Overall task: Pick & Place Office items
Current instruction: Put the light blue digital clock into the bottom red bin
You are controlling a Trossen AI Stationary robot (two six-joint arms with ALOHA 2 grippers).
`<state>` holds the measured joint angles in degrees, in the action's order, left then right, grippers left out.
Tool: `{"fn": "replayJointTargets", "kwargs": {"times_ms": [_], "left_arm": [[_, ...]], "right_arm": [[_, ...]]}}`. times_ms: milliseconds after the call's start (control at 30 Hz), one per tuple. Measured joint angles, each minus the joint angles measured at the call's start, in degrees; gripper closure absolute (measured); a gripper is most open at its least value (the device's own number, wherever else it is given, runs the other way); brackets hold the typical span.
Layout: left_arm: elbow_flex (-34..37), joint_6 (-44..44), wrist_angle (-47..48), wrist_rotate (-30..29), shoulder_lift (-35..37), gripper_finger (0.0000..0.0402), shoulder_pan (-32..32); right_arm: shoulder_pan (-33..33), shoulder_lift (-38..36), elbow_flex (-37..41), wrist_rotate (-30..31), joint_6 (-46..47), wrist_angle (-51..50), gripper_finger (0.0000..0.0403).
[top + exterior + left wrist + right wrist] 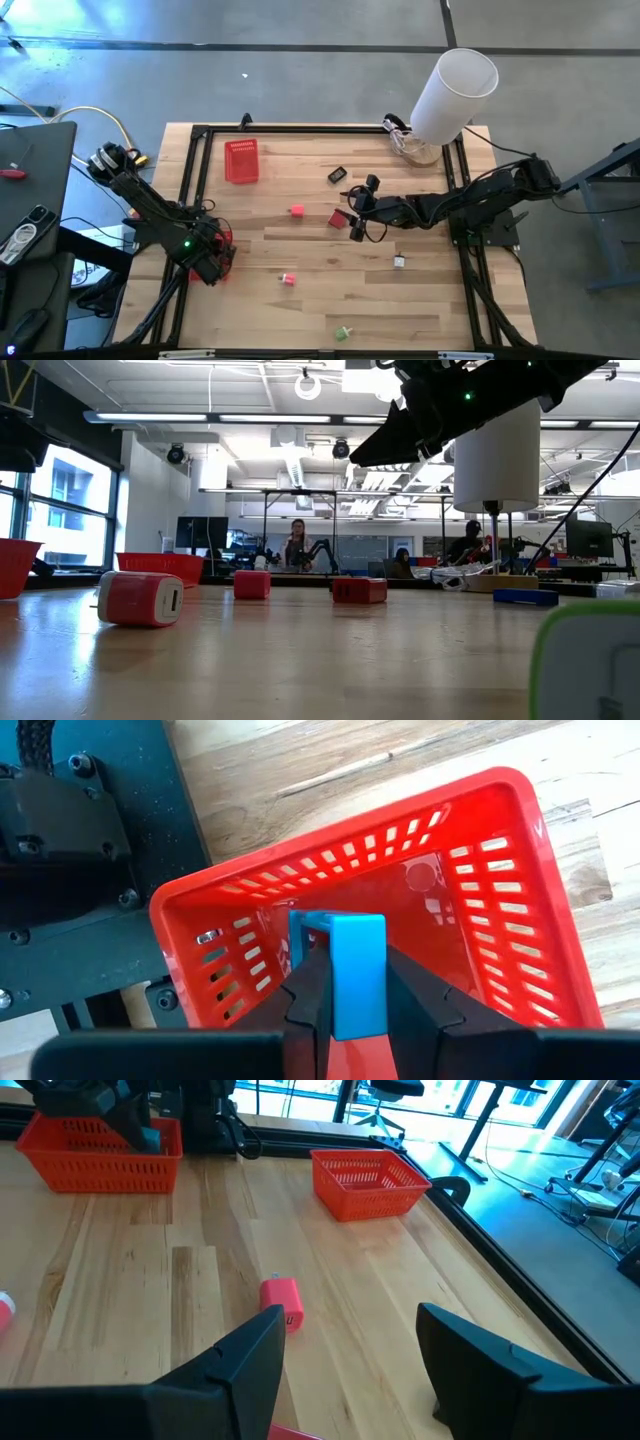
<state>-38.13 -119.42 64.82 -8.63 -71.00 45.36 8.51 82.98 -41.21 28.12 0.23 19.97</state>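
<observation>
My left gripper [348, 1020] is shut on a blue block [352, 960] and hangs over the open top of a red mesh basket [480, 830] at the table's left edge [222, 252]. My right gripper [350, 1355] is open, high over mid-table [360, 208]. A red piece [340, 218] lies just ahead of its fingers, and a pink-red piece [282, 1300] lies farther toward the left. Loose on the wood lie a black piece [337, 175], a pink one [288, 279], a white one [399, 262] and a green one [343, 333]. My left gripper pinches the blue block by its two opposite side faces [336, 1005] between the two fingers. The fingers come from above, pointing down into the basket. The block is lifted clear, upright between the fingers, above the basket's floor.
A second red basket [241, 160] stands at the far left of the table. A big white cylinder [455, 90] stands at the far right corner beside a tangle of cable. A black frame [330, 128] runs round the table's edge. People show in the room behind.
</observation>
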Motion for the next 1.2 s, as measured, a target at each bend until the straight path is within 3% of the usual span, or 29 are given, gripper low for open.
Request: {"fn": "replayJointTargets", "kwargs": {"times_ms": [1200], "left_arm": [[0.24, 1.51, -1.06, 1.79, -0.13, 0.032, 0.28]], "right_arm": [[0.0, 0.0, 0.0, -1.51, 0.0, -0.02, 0.0188]]}}
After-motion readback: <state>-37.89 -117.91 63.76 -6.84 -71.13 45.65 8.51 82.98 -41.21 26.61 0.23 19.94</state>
